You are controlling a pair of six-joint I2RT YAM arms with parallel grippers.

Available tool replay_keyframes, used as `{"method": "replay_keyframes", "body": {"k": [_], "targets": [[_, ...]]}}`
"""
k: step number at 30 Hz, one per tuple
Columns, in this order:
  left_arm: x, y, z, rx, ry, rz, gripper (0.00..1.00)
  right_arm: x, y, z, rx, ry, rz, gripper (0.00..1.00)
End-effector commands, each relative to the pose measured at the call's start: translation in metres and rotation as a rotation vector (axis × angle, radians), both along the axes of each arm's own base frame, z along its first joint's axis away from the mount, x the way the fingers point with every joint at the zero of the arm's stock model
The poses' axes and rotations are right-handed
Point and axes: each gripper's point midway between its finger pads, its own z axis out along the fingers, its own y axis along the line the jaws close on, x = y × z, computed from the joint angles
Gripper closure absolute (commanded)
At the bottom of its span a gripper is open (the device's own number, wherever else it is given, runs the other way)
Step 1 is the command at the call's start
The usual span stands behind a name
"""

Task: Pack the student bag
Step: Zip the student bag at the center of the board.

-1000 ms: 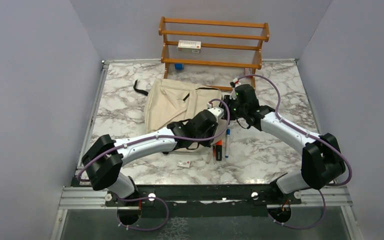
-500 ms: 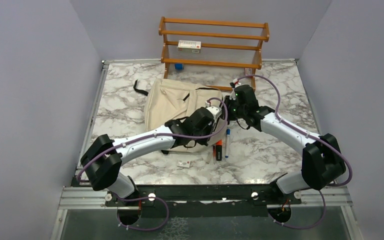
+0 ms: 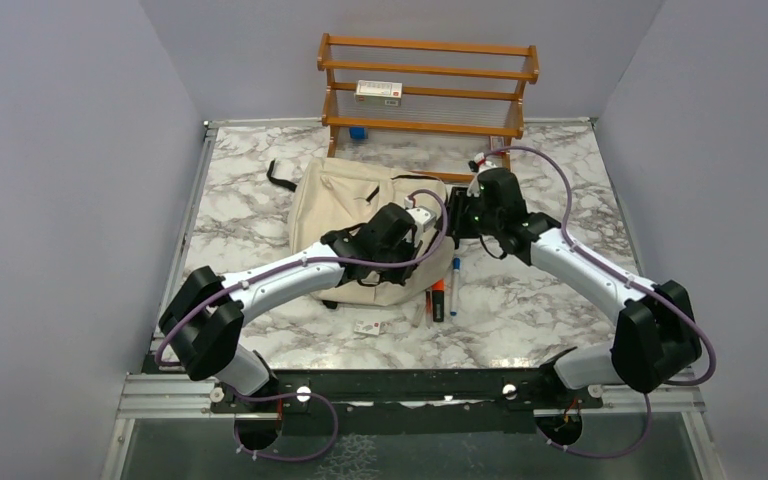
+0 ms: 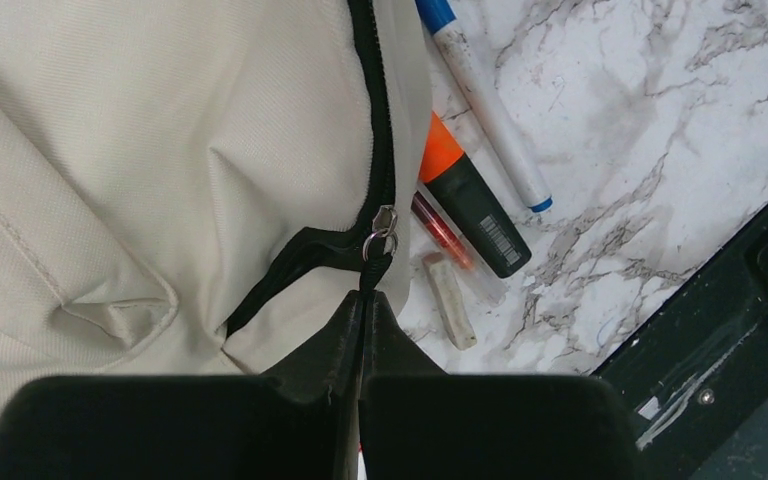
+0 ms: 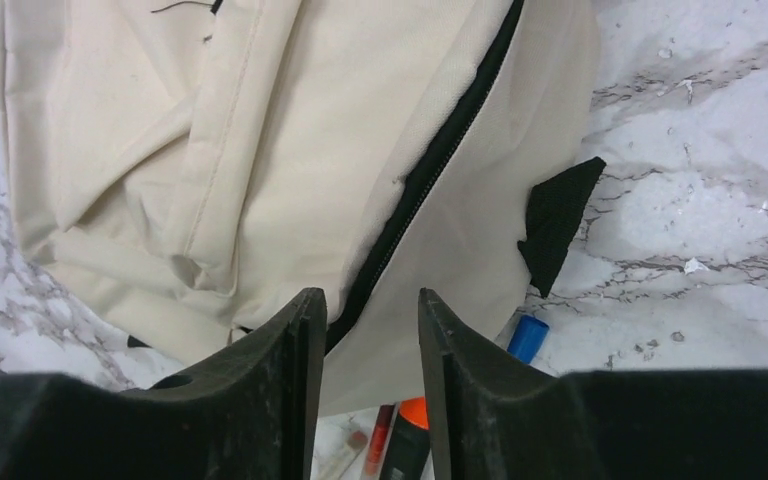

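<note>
Now, bag: soft cream fabric backpack (image 3: 345,205) with black zipper, lying flat on marble table (image 3: 245,225).
Left gripper (image 4: 362,298): clenched on black zipper pull (image 4: 374,264) at bag's right side.
Right gripper (image 5: 372,305): fingers parted, hovering above bag's zippered right edge.

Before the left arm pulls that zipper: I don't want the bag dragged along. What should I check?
1. Left gripper shut on zipper pull: ok.
2. Right gripper bracing the student bag: not ok, open, astride the zipper.
3. Zipper already opened: not ok, mostly closed.
4. Orange highlighter and blue marker off the bag: ok, beside its edge.
5. Bag snagged underneath: cannot tell.
</note>
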Motion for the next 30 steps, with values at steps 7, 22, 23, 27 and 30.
{"method": "replay_keyframes", "body": {"k": [7, 22, 23, 27, 30], "targets": [[-0.008, -0.020, 0.008, -0.076, 0.030, -0.087, 1.00, -0.054, 0.028, 0.010, 0.278, 0.168, 0.103, 0.41], [-0.007, -0.029, 0.016, -0.111, 0.014, -0.131, 1.00, -0.060, 0.031, -0.012, 0.326, 0.218, 0.077, 0.82], [-0.006, -0.029, 0.017, -0.112, 0.010, -0.135, 1.00, -0.059, 0.029, -0.013, 0.320, 0.210, 0.064, 0.89], [0.005, -0.024, 0.027, -0.125, 0.004, -0.145, 1.00, -0.056, 0.016, -0.020, 0.268, 0.176, 0.018, 1.00], [0.015, -0.019, 0.035, -0.128, -0.004, -0.140, 1.00, -0.055, 0.007, -0.024, 0.223, 0.161, -0.016, 1.00]]}}
